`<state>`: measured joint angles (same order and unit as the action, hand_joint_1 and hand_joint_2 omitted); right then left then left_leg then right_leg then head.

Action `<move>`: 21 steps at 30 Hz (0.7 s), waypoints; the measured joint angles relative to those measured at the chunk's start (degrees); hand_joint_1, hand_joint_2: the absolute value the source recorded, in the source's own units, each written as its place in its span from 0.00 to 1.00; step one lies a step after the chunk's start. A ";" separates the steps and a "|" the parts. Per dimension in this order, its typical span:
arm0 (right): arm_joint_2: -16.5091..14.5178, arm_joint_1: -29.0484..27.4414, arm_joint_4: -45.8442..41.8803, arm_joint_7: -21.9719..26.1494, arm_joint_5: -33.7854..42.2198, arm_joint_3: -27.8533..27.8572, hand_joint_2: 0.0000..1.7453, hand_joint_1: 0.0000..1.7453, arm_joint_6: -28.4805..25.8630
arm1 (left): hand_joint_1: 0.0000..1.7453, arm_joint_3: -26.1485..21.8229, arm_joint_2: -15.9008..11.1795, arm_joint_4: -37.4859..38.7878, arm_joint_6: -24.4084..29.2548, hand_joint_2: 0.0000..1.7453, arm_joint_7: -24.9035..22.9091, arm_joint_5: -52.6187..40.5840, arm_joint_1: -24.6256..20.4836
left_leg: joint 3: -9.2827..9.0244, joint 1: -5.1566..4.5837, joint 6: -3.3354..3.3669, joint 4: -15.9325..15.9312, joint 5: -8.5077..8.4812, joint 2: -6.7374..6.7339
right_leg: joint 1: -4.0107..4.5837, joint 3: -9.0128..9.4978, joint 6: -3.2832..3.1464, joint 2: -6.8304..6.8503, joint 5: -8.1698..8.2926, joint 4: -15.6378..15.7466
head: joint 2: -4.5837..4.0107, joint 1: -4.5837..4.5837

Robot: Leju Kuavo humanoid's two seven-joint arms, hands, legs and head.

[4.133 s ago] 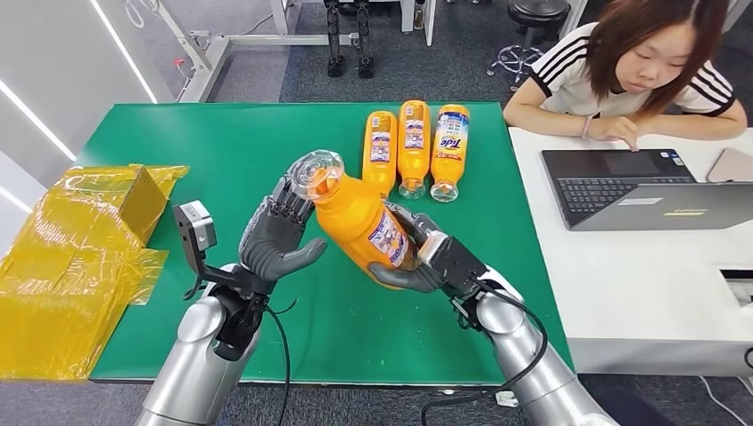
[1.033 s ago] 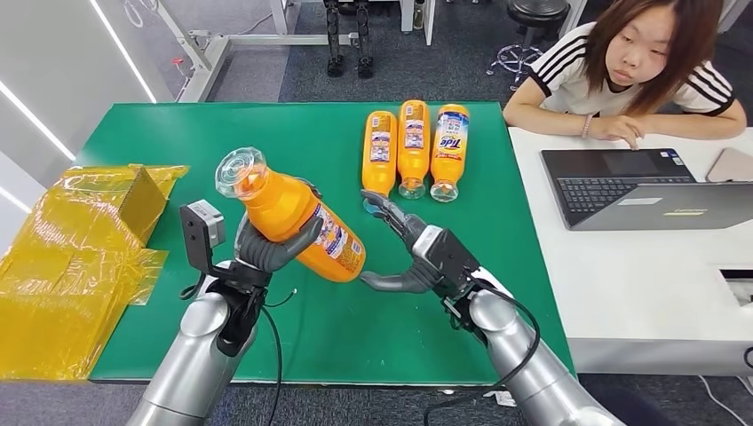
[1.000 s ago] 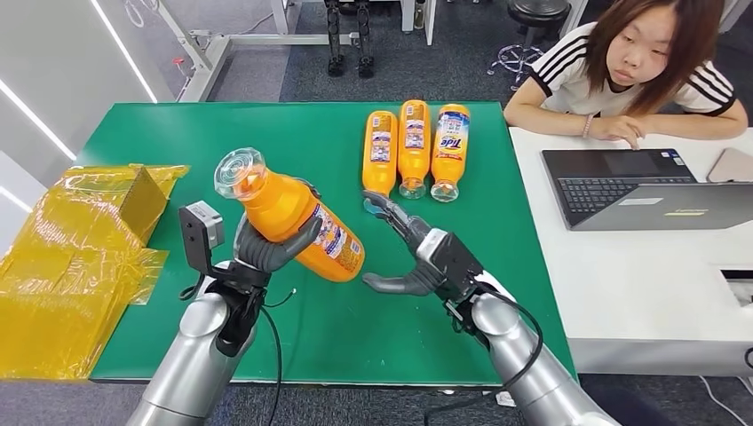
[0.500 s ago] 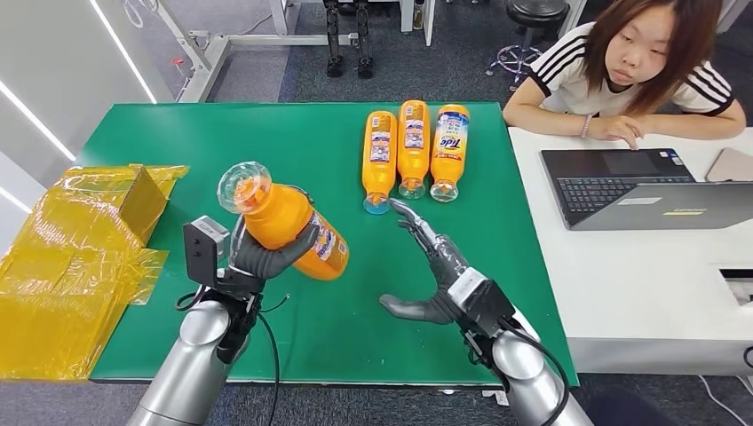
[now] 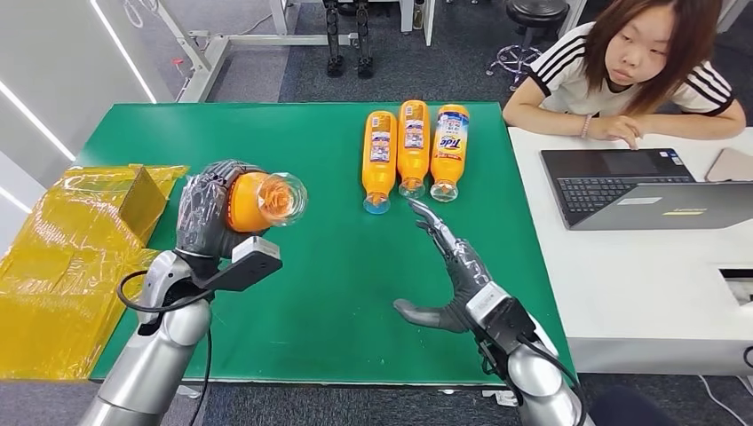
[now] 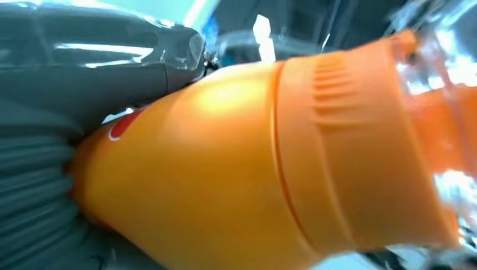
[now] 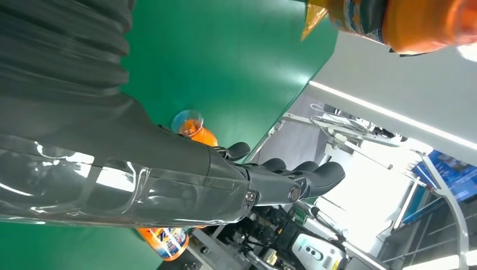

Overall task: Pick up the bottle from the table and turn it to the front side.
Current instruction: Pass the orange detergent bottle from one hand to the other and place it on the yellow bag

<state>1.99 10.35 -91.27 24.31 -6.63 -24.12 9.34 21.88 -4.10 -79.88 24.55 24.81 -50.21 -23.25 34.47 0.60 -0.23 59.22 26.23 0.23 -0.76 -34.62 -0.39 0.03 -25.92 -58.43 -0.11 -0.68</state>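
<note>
My left hand [image 5: 210,213] grips an orange bottle [image 5: 253,201] above the left part of the green table [image 5: 337,293]. Its clear cap [image 5: 282,198] points toward the camera and to the right. In the left wrist view the orange bottle [image 6: 270,169] looms large against my left hand [image 6: 84,84], and its label is mostly hidden. My right hand [image 5: 451,271] hovers open over the table's front right, fingers stretched out, holding nothing. The right wrist view shows my right hand [image 7: 185,180] extended, with the held bottle [image 7: 405,22] at the picture's edge.
Three orange bottles [image 5: 413,146] lie side by side at the table's far right. Crumpled yellow film [image 5: 71,257] and a wrapped box [image 5: 142,200] lie at the left edge. A person [image 5: 635,71] sits at a white desk [image 5: 648,284] with a laptop [image 5: 644,186] to the right.
My right hand let go of the bottle and drew back toward the front right. My left hand took the bottle, carried it left and rotated it so the cap faces the camera.
</note>
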 joint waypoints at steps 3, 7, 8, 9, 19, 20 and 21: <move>0.20 -0.58 -0.85 0.25 0.41 0.77 1.00 0.00 0.09 | 1.00 -0.29 -3.24 -1.19 2.01 1.00 -2.54 -6.81 -0.15 | -0.01 0.00 0.00 0.00 0.00 -0.05 | 0.00 0.00 0.00 -0.06 0.00 0.00 | 0.00 -0.01; 0.73 -1.22 -1.74 0.38 1.18 1.60 1.00 0.00 0.13 | 1.00 -1.18 -7.04 -2.56 2.35 1.00 -4.81 -13.93 -0.18 | -0.01 0.01 0.00 0.00 0.00 -0.04 | 0.00 -0.01 0.00 -0.04 0.00 0.00 | 0.00 -0.01; 0.88 -1.42 -1.91 0.45 1.42 1.81 1.00 0.00 0.12 | 1.00 -1.27 -7.82 -2.74 2.43 1.00 -5.49 -16.46 -0.16 | -0.01 0.01 0.00 0.00 0.00 -0.03 | 0.00 -0.01 0.00 -0.03 -0.01 0.00 | 0.00 -0.01; 1.05 -1.73 -2.15 0.57 1.62 2.09 1.00 0.00 0.11 | 1.00 -1.34 -8.60 -2.89 2.47 1.00 -6.35 -19.59 -0.09 | -0.01 0.01 0.00 0.00 0.00 -0.03 | 0.00 -0.01 0.00 -0.03 -0.01 0.00 | 0.00 -0.01; 1.75 -10.80 -8.89 1.76 -0.18 6.72 1.00 0.00 -0.05 | 1.00 2.87 -16.81 3.14 1.10 1.00 -19.54 -39.41 -1.87 | 0.00 0.00 -0.05 -0.01 0.04 -0.05 | 0.00 -0.07 0.00 -0.06 -0.02 0.03 | 0.00 -0.01; 1.70 -11.75 -9.67 1.69 -0.62 7.19 1.00 0.00 0.10 | 1.00 3.94 -17.35 4.69 0.37 1.00 -20.88 -39.48 -2.46 | 0.00 0.00 -0.05 -0.01 0.04 -0.05 | 0.00 -0.06 0.00 -0.06 -0.02 0.02 | 0.00 0.00; 1.61 -12.63 -10.40 1.59 -1.05 7.61 1.00 0.00 0.33 | 1.00 5.23 -17.94 6.41 -0.44 1.00 -22.47 -39.54 -3.09 | -0.01 0.00 -0.05 -0.01 0.04 -0.06 | 0.00 -0.06 0.00 -0.07 -0.02 0.02 | 0.00 -0.01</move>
<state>3.60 -2.29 -101.67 25.90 -7.68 -16.51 9.67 27.11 -22.04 -73.47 24.11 2.35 -89.74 -26.34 34.47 0.61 -0.28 59.21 26.27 0.17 -0.76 -34.69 -0.39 -0.04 -25.94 -58.41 -0.11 -0.69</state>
